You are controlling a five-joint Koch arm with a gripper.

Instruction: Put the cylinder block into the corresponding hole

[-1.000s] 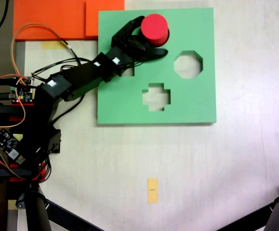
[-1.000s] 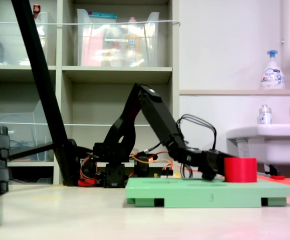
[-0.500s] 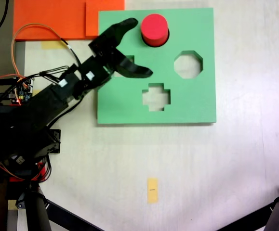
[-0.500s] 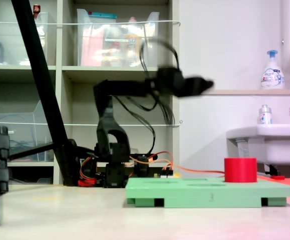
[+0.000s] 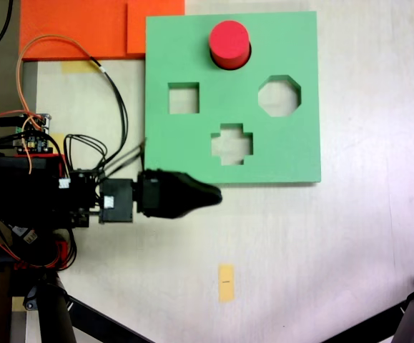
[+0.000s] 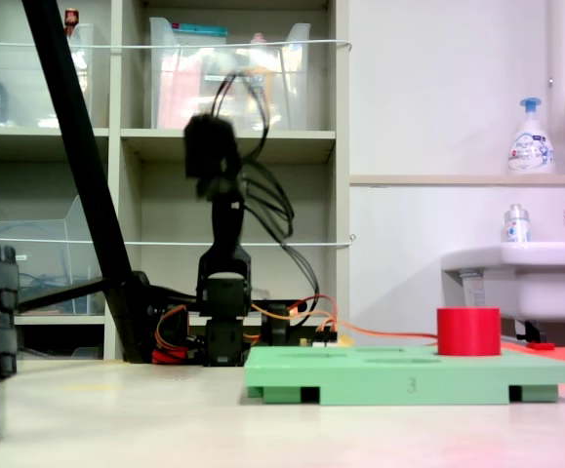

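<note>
The red cylinder block stands upright at the far edge of the green foam board. It fills the round hole, so most of the hole's rim is hidden. In the second exterior view the cylinder block rises above the board at the right end. My gripper is off the board, beyond its near left corner, pointing toward the first exterior view's right. Its jaws are together with nothing in them. In the second exterior view the gripper is blurred and raised high over the arm's base.
The board also has a square cutout, an octagonal cutout and a cross-shaped cutout. Orange foam sheets lie beyond its left corner. A yellow tape mark is on the table. Wires and a circuit board sit by the arm's base.
The gripper let go of the cylinder block, drew back off the board, rose and swung to the board's near side, and its jaws closed. The cylinder stayed in place.
</note>
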